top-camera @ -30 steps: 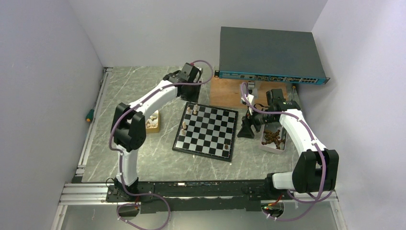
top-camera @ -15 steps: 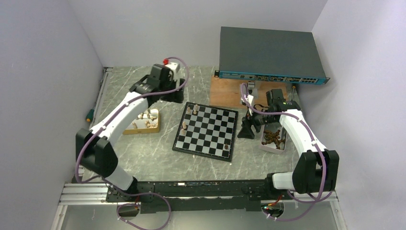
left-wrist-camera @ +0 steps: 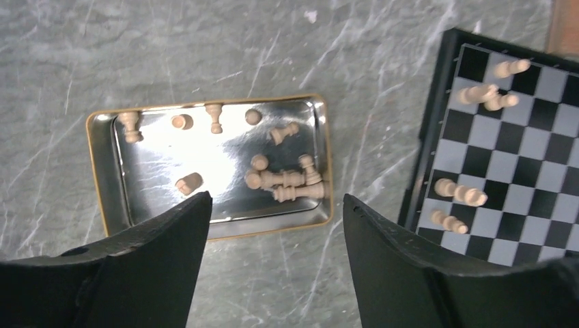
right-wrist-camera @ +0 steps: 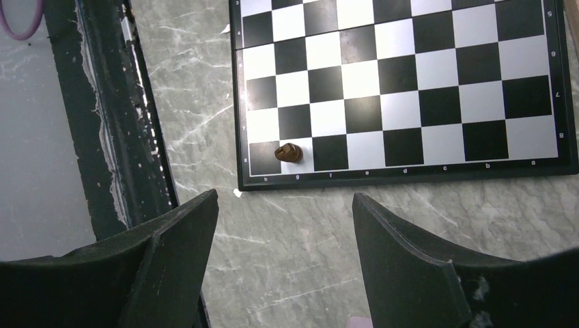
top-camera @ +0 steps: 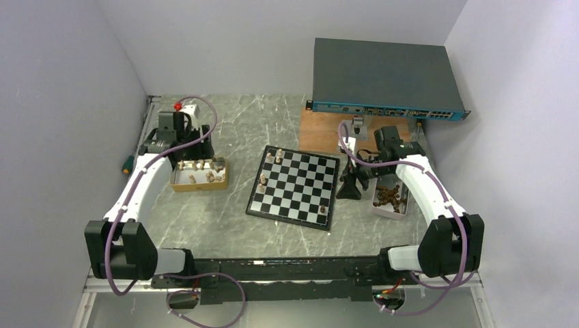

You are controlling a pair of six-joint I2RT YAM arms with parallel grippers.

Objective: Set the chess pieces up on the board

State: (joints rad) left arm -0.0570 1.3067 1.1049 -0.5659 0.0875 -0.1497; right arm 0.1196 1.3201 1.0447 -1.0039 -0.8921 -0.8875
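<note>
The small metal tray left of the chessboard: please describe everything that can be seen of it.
The tray is a shallow rectangle with rounded corners, a shiny silver inside and a gold-coloured rim, apparently metal. It lies flat on the grey marbled table, apart from the board. About ten light chess pieces are in it, some upright, some lying. The open left gripper hovers above it, not touching.

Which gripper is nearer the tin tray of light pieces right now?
Left. The left gripper hangs open right over the tin tray; the right gripper is across the chessboard, off its right edge.
</note>
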